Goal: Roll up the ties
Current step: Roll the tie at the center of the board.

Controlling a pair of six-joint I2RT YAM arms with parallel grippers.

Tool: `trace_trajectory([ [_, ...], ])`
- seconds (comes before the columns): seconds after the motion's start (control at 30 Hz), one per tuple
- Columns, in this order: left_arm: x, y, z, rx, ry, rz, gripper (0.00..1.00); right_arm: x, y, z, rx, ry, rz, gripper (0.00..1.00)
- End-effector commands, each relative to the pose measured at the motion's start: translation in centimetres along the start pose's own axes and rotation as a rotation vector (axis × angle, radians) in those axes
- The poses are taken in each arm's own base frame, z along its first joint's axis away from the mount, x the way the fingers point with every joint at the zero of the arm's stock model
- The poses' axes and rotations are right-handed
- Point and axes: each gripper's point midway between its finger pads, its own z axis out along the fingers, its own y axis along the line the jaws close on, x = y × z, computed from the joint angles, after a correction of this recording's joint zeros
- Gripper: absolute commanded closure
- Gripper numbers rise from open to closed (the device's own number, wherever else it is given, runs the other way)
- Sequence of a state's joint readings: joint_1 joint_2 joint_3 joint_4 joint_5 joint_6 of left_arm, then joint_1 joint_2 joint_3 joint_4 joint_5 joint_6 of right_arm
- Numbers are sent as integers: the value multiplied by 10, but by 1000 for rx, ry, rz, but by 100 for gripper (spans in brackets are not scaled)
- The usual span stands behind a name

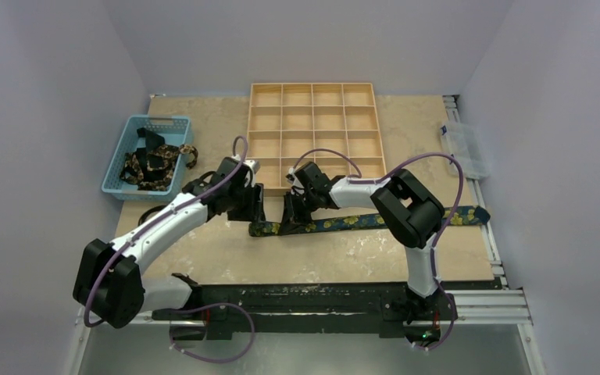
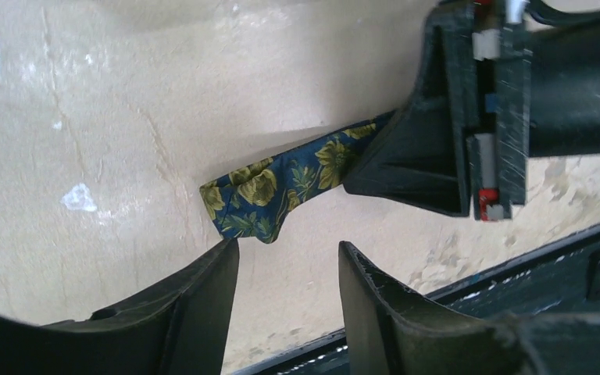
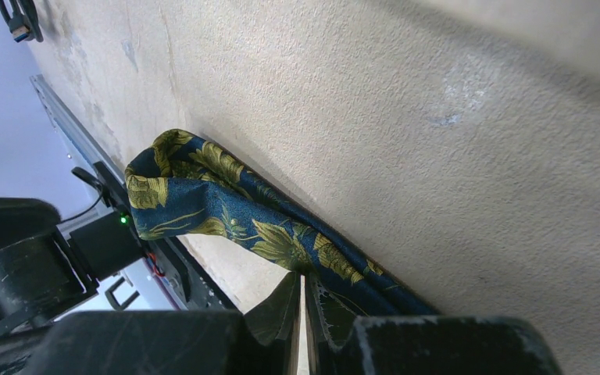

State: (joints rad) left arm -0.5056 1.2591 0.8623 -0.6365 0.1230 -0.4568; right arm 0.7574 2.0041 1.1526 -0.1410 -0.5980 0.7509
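Beige marbled bench (image 1: 344, 262), pale walls. One tie (image 1: 351, 222) lies left to right across the near half, its left end doubled over. Right pincer (image 3: 303, 287) is closed on the fabric just right of that fold, apparently anchoring it. Left pincer (image 2: 287, 254) stands parted and empty just beside the folded tip, likely to start the roll. Wooden tray (image 1: 312, 129) crowds the far side; working room lies nearward. More ties (image 1: 155, 164) sit in the basket (image 1: 158, 122), far left.

Navy tie (image 1: 345, 222) with gold flowers, stretched flat along the table (image 1: 320, 262), left end curled up.
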Motion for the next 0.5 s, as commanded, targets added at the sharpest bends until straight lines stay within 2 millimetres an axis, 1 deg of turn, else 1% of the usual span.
trace_trajectory([
  [0.0,4,7,11,-88,27,-207,51,-2,9,-3,-21,-5,-33,92],
  [0.1,14,15,23,-126,48,-272,52,-3,15,-6,-35,-11,-44,92],
  [0.2,25,22,30,-160,82,-289,59,-6,22,-10,-47,-20,-54,92],
  [0.33,34,25,29,-167,95,-285,73,-10,31,-14,-63,-29,-65,91],
  [0.47,38,29,27,-173,82,-271,79,-18,49,-22,-98,-50,-94,90],
])
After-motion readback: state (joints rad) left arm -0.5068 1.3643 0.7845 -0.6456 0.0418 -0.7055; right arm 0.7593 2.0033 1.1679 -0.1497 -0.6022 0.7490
